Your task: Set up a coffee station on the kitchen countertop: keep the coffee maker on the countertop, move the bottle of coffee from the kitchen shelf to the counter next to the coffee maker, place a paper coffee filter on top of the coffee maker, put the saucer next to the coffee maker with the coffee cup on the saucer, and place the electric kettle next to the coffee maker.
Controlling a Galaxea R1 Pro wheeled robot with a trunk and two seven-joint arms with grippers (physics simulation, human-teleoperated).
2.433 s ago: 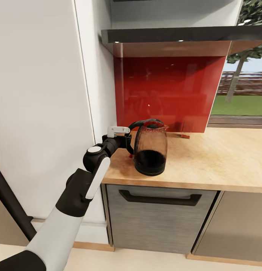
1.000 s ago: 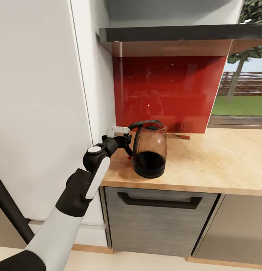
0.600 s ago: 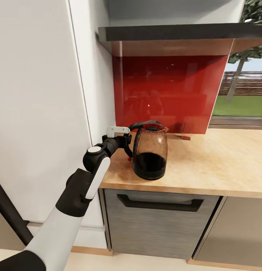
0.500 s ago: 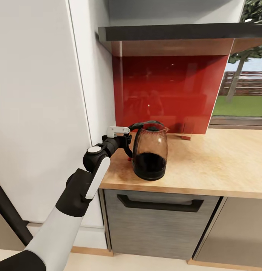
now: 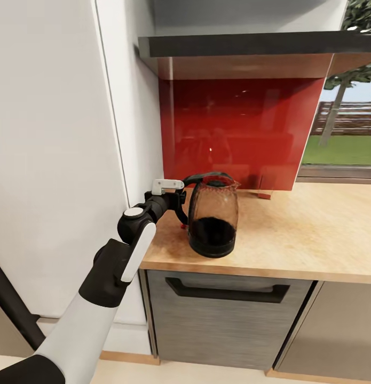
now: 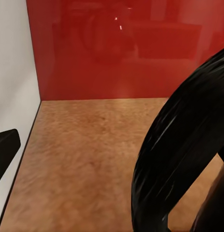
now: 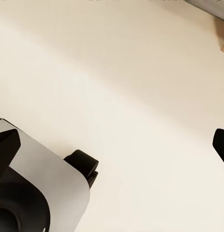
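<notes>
While the kettle (image 5: 212, 218) stands upright near the worktop's (image 5: 292, 234) left front corner, its black handle (image 5: 181, 200) faces left toward the white wall panel (image 5: 52, 160) that closes off that end. Behind it a glossy red backsplash (image 5: 238, 128) runs along the worktop's back edge, w/ a small red item (image 5: 265, 196) lying at its foot, well apart from the kettle. Above hangs a dark board w/ a wood underside (image 5: 244, 53); a window w/ grass and a tree (image 5: 340, 133) shows at the back right. Under the front edge sits a grey drawer front w/ a black bar handle (image 5: 228, 290). The left arm reaches in from the lower left, and the left gripper (image 5: 177, 201) sits at the kettle's handle, between wall panel and glass body; the kettle base looks to rest on the wood. In the left wrist view the handle loop (image 6: 184, 154) curves close across the lens, one black fingertip (image 6: 5, 150) at the frame edge; whether the jaws actually clamp the handle I can't tell. In the right wrist view, the right gripper (image 7: 112, 145) hangs over pale floor (image 7: 121, 72), fingertips (image 7: 6, 144) far apart, nothing between them, beside a grey-white robot part (image 7: 39, 193).
</notes>
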